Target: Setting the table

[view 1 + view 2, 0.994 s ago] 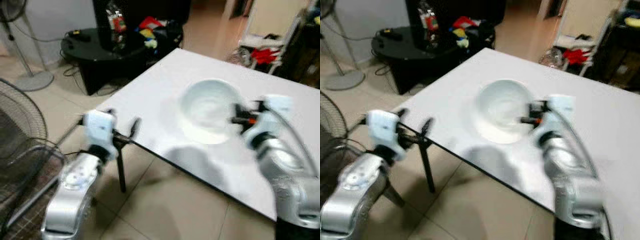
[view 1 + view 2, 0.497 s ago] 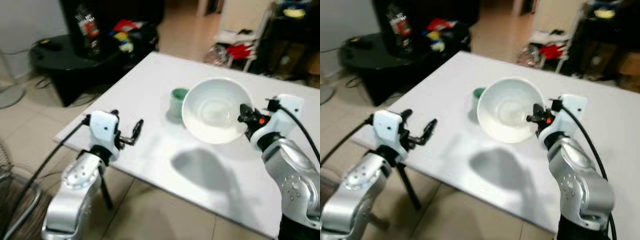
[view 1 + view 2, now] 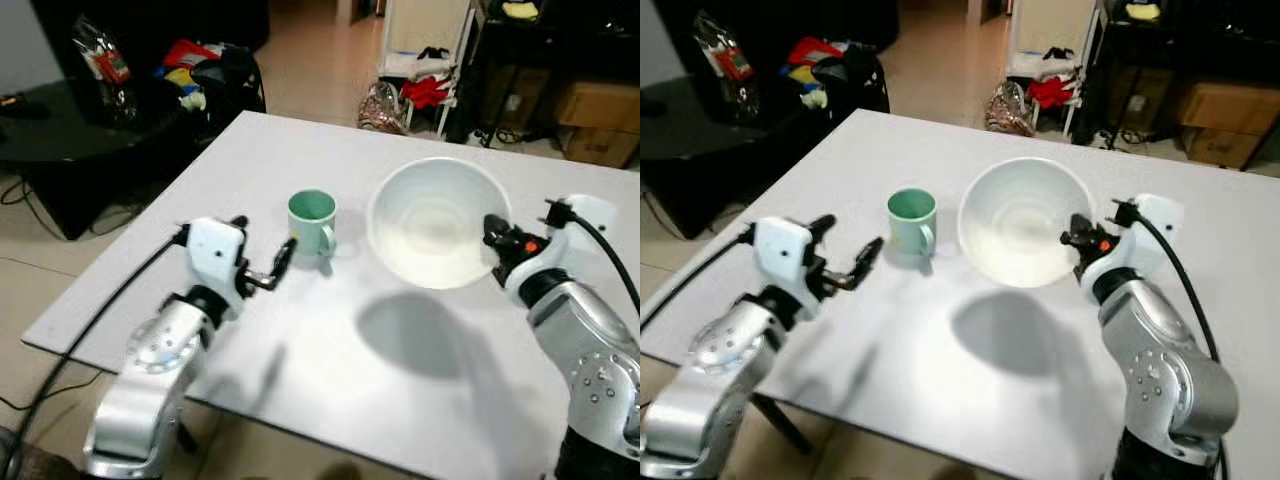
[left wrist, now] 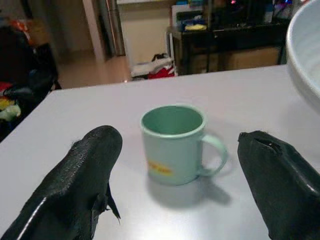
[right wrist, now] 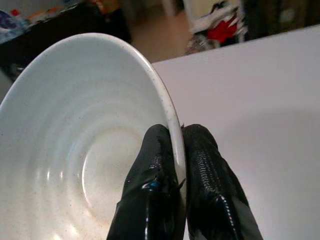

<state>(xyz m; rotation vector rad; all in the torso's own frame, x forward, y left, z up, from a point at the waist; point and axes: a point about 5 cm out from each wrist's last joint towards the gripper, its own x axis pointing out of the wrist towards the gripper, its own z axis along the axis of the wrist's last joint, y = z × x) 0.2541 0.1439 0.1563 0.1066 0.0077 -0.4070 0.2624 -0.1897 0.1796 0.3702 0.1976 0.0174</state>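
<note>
A large white bowl (image 3: 432, 220) hangs tilted above the white table (image 3: 250, 150), casting a shadow below. My right gripper (image 3: 493, 240) is shut on its near rim; in the right wrist view one finger (image 5: 152, 170) lies inside the bowl (image 5: 75, 150) and the other outside. A mint-green mug (image 3: 313, 222) with a handle stands upright on the table to the bowl's left. My left gripper (image 3: 262, 262) is open, well above the table just in front of the mug (image 4: 175, 142), its fingers (image 4: 85, 170) spread to either side of it without touching.
A black low table (image 3: 60, 120) with bags and toys stands at the far left. Dark shelving and cardboard boxes (image 3: 590, 105) line the back right, with red cloth (image 3: 425, 90) on a white chair. The table's near edge lies close below my arms.
The camera has come closer and swung, bringing the table and the mug fully into view. My left gripper now sits over the table facing the mug. The bowl stays held in my right gripper.
</note>
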